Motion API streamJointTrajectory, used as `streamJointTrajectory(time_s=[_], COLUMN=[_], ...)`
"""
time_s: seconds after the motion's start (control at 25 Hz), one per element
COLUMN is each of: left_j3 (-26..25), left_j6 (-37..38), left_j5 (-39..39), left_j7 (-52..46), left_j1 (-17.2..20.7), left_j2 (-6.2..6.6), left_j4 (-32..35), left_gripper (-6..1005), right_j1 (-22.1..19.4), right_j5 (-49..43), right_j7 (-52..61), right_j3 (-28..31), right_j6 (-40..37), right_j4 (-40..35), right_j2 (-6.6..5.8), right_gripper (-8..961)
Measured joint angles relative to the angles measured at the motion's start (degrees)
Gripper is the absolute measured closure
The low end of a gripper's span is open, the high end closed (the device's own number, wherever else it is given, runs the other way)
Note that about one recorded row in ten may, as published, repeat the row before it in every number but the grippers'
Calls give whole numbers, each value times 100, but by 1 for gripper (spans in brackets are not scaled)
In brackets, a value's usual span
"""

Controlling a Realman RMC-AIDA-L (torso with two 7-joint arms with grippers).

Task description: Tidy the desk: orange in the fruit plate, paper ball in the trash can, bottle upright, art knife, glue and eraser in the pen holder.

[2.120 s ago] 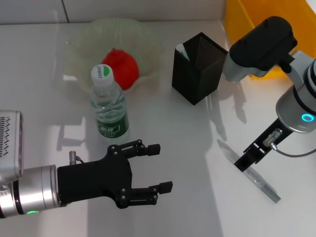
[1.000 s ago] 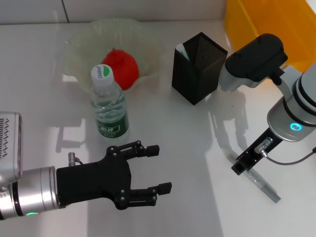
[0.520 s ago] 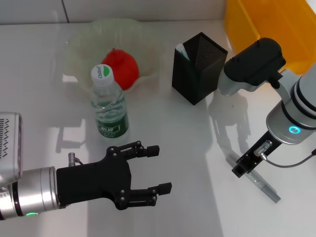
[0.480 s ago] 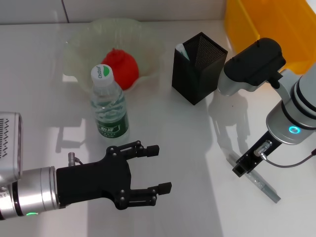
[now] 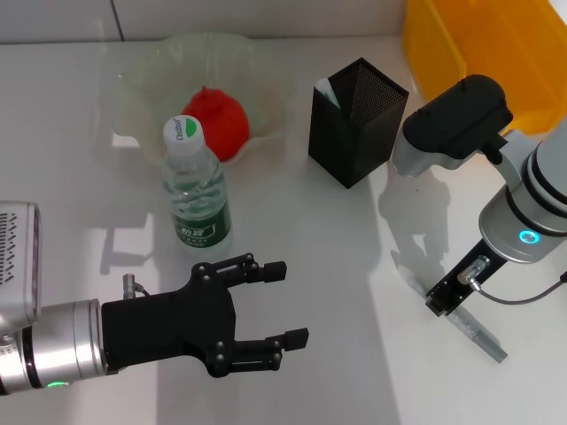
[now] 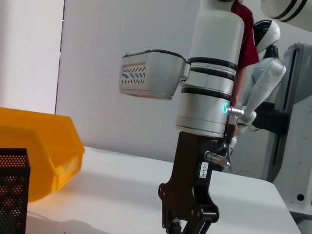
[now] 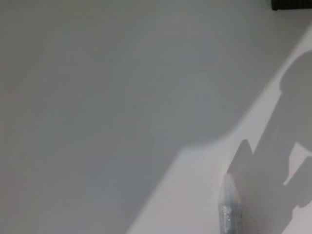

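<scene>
- The pen holder (image 5: 356,121) is a tall square black mesh cup standing upright on the white surface (image 5: 292,230), with a pale item poking up at its inner corner.
- The orange (image 5: 218,122), round and red-orange, lies inside the fruit plate (image 5: 146,80), a shallow translucent pale-green bowl with a wavy rim, well to the left of the pen holder.
- The bottle (image 5: 197,197) stands upright just in front of the fruit plate, left of the pen holder; it is clear plastic with a green label and a white cap printed in green.
- The trash can (image 5: 483,49), bright yellow, sits behind and to the right of the pen holder; in the left wrist view it (image 6: 41,156) shows beside the mesh cup (image 6: 12,190).
- A slim, clear, tapered stick, probably the glue (image 5: 469,329), lies flat on the surface well in front of and to the right of the pen holder; its pointed, glittery tip shows in the right wrist view (image 7: 228,204).
- The right gripper (image 5: 443,299) is low over the near end of that stick; its fingers are nearly together.
- The left gripper (image 5: 285,304) hovers in front of the bottle, far to the front-left of the pen holder, its black fingers (image 5: 270,269) spread apart and holding nothing.
</scene>
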Motion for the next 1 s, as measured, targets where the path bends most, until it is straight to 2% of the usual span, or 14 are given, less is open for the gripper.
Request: streamJointTrajectory(time_s=[0.6, 0.84, 0.92, 1.0], left_j3=[0, -6, -8, -8], left_j6=[3, 15, 26, 26], left_j5=[0, 0, 0, 0], left_j7=[-6, -8, -9, -9], left_j1=[0, -6, -1, 2], left_j2=[0, 4, 9, 9], left_j4=[0, 18, 69, 85], left_gripper=[186, 186, 186, 186], right_j1=[-24, -157, -210, -231], right_j5=[-1, -2, -2, 0], right_j7=[-95, -107, -190, -233], right_j3=[0, 150, 481, 632], right_j6=[-7, -259, -396, -420], right_j4=[17, -844, -1342, -1536], right_j2=[-2, -19, -26, -24], right_gripper=[815, 818, 819, 819])
